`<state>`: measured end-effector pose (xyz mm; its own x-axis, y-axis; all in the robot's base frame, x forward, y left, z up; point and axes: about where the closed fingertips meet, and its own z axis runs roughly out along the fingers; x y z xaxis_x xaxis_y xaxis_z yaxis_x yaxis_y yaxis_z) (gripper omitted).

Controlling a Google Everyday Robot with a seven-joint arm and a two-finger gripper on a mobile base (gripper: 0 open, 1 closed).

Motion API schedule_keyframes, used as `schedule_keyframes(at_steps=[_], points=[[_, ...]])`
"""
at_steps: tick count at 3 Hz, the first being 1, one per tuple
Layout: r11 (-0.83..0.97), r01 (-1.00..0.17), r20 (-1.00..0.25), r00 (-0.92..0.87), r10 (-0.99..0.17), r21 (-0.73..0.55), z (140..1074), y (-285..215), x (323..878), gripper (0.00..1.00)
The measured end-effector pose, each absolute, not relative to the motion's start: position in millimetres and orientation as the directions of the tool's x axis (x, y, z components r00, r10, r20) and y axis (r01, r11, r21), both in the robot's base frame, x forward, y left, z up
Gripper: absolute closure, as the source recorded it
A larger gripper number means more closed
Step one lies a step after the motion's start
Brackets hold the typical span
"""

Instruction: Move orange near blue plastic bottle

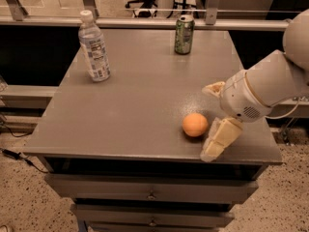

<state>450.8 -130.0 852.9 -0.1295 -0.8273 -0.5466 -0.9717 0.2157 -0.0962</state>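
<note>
The orange point(195, 124) lies on the grey table point(130, 110) near its front right corner. The blue plastic bottle point(93, 46), clear with a white cap and a bluish label, stands upright at the table's back left, far from the orange. My gripper point(213, 115) comes in from the right, just right of the orange. It is open. One cream finger point(220, 138) sits at the front right of the orange, and the other finger point(213, 88) is behind it. The orange is at the mouth of the fingers, not held.
A green soda can point(184, 34) stands at the back of the table, right of centre. A rail runs behind the table. Drawers sit below the front edge. The arm's white body point(263, 88) hangs over the table's right edge.
</note>
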Motion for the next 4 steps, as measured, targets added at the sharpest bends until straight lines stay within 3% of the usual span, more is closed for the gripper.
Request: schedule_keyframes(at_steps=[1,2,4], points=[[0.227,-0.969,-0.559,-0.134,-0.818,-0.1,846,-125,460,0.16],[0.258,-0.962,-0.56,-0.168,-0.811,-0.085,839,-124,467,0.47],[0.272,-0.956,-0.576,-0.161,-0.801,-0.112,861,-120,491,0.93]])
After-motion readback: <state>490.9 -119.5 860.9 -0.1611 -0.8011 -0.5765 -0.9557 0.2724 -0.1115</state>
